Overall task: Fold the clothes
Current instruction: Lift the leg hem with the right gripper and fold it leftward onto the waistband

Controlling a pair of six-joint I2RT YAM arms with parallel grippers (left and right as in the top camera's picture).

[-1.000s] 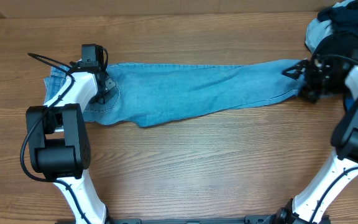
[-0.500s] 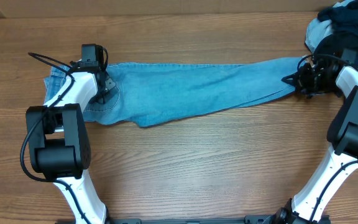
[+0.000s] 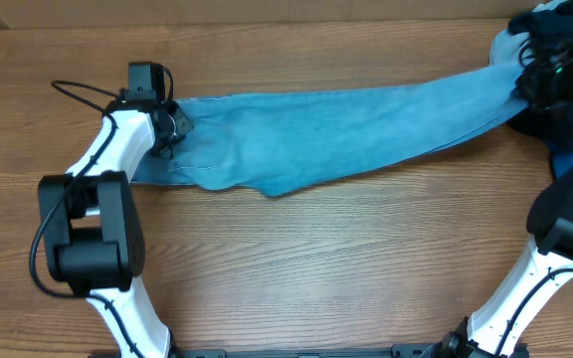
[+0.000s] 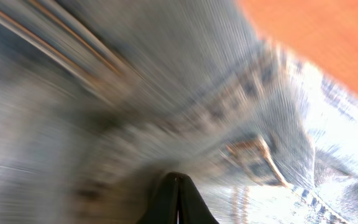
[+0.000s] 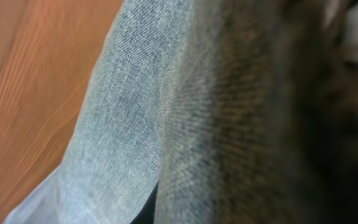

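Note:
The light blue jeans [image 3: 346,129] lie stretched across the table from left to right, their right end raised. My left gripper [image 3: 173,129] is shut on the jeans' waist end; in the left wrist view its black fingertips [image 4: 178,190] are pressed together against blurred denim [image 4: 166,93] with seams. My right gripper [image 3: 523,85] is shut on the leg end at the far right and holds it off the table. Denim [image 5: 135,124] fills the right wrist view and hides the fingers. More clothes, dark blue and black [image 3: 555,35], are heaped at the back right corner.
The wooden table [image 3: 316,259] runs bare in front of the jeans. Both arm bases stand at the front edge, left [image 3: 88,239] and right [image 3: 565,219]. A black cable [image 3: 78,94] loops off the left wrist.
The right gripper closed on the leg end and pulled it up and to the right. The whole jeans slid right and tautened. The left gripper moved slightly back with the waist.

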